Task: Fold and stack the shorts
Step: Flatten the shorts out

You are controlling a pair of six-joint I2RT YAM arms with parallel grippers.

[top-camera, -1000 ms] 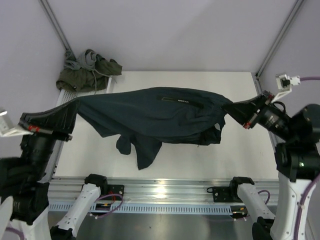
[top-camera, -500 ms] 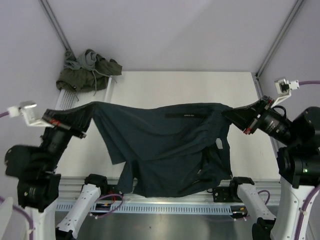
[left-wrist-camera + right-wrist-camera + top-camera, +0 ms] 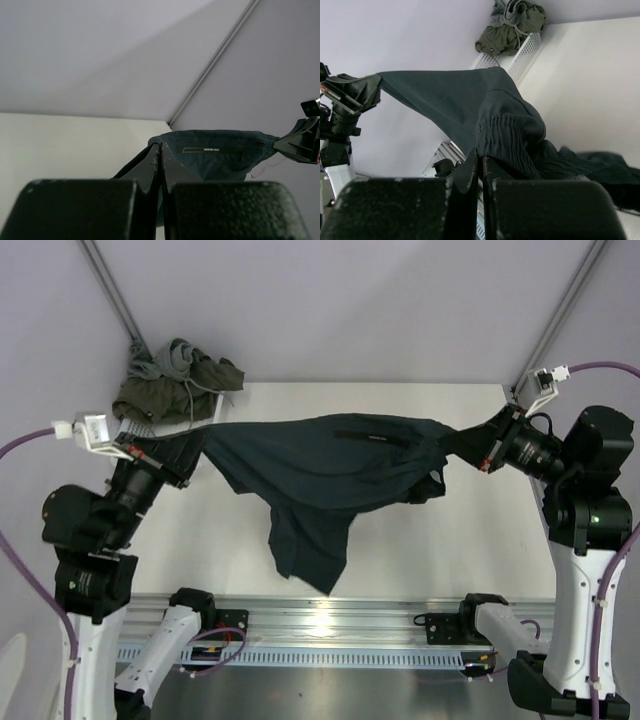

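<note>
My left tool is pressed together on one end of the dark navy cloth shorts. My right tool pinches the other end. The shorts hang stretched between them over the white bench, with one leg drooping down. The olive green shorts and light grey shorts lie bunched on the white mesh basket in the far left corner.

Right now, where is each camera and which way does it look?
Top: above and behind, looking down on navy shorts; left arm, right arm show.
Left wrist: on the left arm, looking past the shut left fingers toward the right fingers.
Right wrist: on the right arm, looking past the right fingers back at the left fingers.
All share the navy shorts.
</note>
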